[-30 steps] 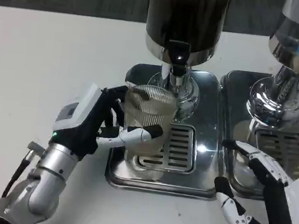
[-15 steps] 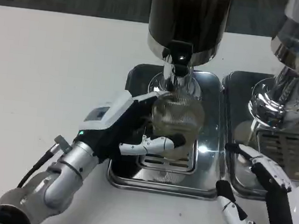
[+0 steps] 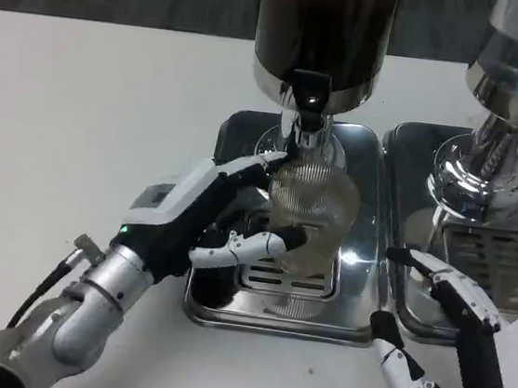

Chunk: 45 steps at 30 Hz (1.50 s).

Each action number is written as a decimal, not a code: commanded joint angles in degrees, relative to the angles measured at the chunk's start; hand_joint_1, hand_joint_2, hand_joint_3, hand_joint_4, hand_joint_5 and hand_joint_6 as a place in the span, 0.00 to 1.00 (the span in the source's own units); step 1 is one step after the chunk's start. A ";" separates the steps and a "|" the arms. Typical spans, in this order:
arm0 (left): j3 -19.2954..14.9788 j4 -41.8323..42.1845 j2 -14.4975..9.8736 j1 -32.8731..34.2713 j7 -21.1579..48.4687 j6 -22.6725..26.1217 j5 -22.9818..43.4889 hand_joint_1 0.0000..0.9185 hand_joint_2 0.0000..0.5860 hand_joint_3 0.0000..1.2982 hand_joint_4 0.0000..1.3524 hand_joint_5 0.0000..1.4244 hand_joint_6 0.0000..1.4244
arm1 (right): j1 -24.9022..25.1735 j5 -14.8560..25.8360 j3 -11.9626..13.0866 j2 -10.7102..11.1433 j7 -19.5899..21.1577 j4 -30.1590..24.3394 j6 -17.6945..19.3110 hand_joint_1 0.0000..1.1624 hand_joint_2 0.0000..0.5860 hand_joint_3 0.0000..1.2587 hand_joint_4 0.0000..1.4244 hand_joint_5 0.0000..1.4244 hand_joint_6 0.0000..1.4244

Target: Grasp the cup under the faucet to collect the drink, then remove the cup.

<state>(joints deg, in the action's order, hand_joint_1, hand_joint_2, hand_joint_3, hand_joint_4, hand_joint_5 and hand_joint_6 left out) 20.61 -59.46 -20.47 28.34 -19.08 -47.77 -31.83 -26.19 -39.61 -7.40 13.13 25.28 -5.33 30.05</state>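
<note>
— What is nearest on the white table (image 3: 80, 117)?
— My right robot hand (image 3: 450, 366), fingers spread and holding nothing, at the front edge of the right tray (image 3: 406, 220).
— And your left?
— My left robot hand (image 3: 204, 221) is letting go of the ribbed glass cup (image 3: 309, 204) over the drip tray (image 3: 213, 306), directly under the faucet (image 3: 307, 115).
— Beyond that?
— The dark dispenser tank (image 3: 325, 28), with a second dispenser (image 3: 515, 83) to its right.

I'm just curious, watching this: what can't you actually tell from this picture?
- Whether drink is flowing: the faucet mouth above the cup is too small and blurred.
- How full the cup is: its ribbed wall blurs the contents.
- The right hand: cut off by the lower right edge.
</note>
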 commanded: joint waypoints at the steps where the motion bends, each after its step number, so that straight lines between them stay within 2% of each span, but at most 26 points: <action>1: -2.56 3.26 -2.87 -3.16 1.14 -1.70 2.33 0.06 0.15 0.17 0.12 0.20 0.19 | 0.75 0.08 -0.21 -0.13 0.51 0.92 0.08 0.33 0.69 0.26 0.19 0.18 0.27; 3: -3.76 5.11 -3.98 -4.64 1.69 -2.35 3.51 0.06 0.15 0.17 0.12 0.19 0.19 | 1.14 0.21 -0.27 -0.09 0.40 1.22 0.11 0.33 0.69 0.26 0.19 0.18 0.27; 7: -7.05 10.32 -6.39 -8.17 5.24 -4.28 8.31 0.00 0.22 0.17 0.12 0.19 0.21 | 1.74 0.50 -0.34 0.02 0.24 1.58 0.16 0.33 0.69 0.26 0.19 0.18 0.27; 10: -10.58 16.15 -8.61 -10.07 13.07 -6.47 18.07 0.00 0.26 0.17 0.12 0.18 0.21 | 2.23 0.91 -0.48 0.00 -0.04 1.92 0.18 0.33 0.69 0.26 0.19 0.18 0.26; 12: -12.32 19.83 -9.52 -10.49 18.61 -6.48 24.04 0.00 0.27 0.17 0.13 0.20 0.21 | 2.54 1.17 -0.60 0.02 -0.15 2.24 0.23 0.33 0.69 0.26 0.19 0.18 0.26; 13: -13.05 22.24 -10.10 -10.03 23.13 -5.65 29.19 0.00 0.27 0.18 0.15 0.21 0.21 | 2.90 1.27 -0.78 0.01 -0.21 2.62 0.29 0.33 0.69 0.26 0.19 0.18 0.26; 15: -14.38 26.96 -11.09 -8.52 32.06 -2.12 39.08 0.00 0.26 0.22 0.19 0.23 0.22 | 3.62 1.38 -1.12 0.00 -0.25 3.39 0.41 0.33 0.69 0.26 0.19 0.18 0.24; 18: -16.48 31.92 -11.74 -6.19 41.02 2.99 47.70 0.00 0.26 0.27 0.24 0.27 0.25 | 4.61 1.48 -1.43 0.02 -0.17 4.40 0.57 0.33 0.69 0.26 0.19 0.18 0.24; 20: -18.08 34.49 -11.55 -4.36 46.19 6.59 52.15 0.00 0.26 0.29 0.27 0.28 0.26 | 5.38 1.43 -1.67 -0.06 0.02 5.02 0.63 0.33 0.69 0.26 0.19 0.18 0.24; 22: -18.82 36.03 -11.28 -1.30 53.07 12.68 57.17 0.00 0.27 0.30 0.28 0.29 0.26 | 5.96 1.33 -1.86 -0.13 0.23 5.53 0.63 0.33 0.69 0.25 0.19 0.18 0.24; 25: -19.36 35.91 -10.49 2.86 61.84 20.94 61.99 0.00 0.28 0.30 0.29 0.28 0.21 | 6.54 1.47 -2.05 -0.35 0.58 6.42 0.56 0.33 0.69 0.25 0.19 0.18 0.24; 30: -21.01 34.57 -7.15 6.85 71.29 33.23 66.28 0.00 0.28 0.26 0.26 0.25 0.17 | 6.45 1.23 -2.23 -0.78 1.39 6.91 0.51 0.33 0.69 0.25 0.19 0.18 0.23; 32: -21.75 33.92 -5.40 7.93 72.77 36.02 66.16 0.00 0.29 0.26 0.26 0.25 0.17 | 6.43 1.05 -2.30 -1.05 1.78 7.08 0.47 0.33 0.69 0.25 0.19 0.18 0.23; 37: -23.49 31.88 -2.03 9.62 73.24 36.34 63.32 0.00 0.31 0.24 0.23 0.22 0.14 | 5.91 0.91 -2.41 -1.50 2.87 7.60 0.58 0.33 0.69 0.25 0.19 0.18 0.23; 41: -23.61 29.91 0.26 10.65 73.09 35.71 60.54 0.00 0.31 0.23 0.22 0.21 0.13 | 5.79 0.82 -2.51 -1.54 3.50 7.80 0.60 0.33 0.69 0.25 0.19 0.18 0.23; 45: -23.76 27.47 1.30 11.31 73.90 35.32 57.97 0.00 0.31 0.23 0.20 0.21 0.13 | 5.68 0.74 -2.57 -1.63 4.05 7.89 0.51 0.33 0.69 0.25 0.19 0.18 0.23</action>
<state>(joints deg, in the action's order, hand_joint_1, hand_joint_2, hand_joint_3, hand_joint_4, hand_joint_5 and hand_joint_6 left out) -3.11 -30.28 -19.63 38.30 53.94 -11.81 28.13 -20.18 -38.98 -9.83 11.74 28.21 2.14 30.12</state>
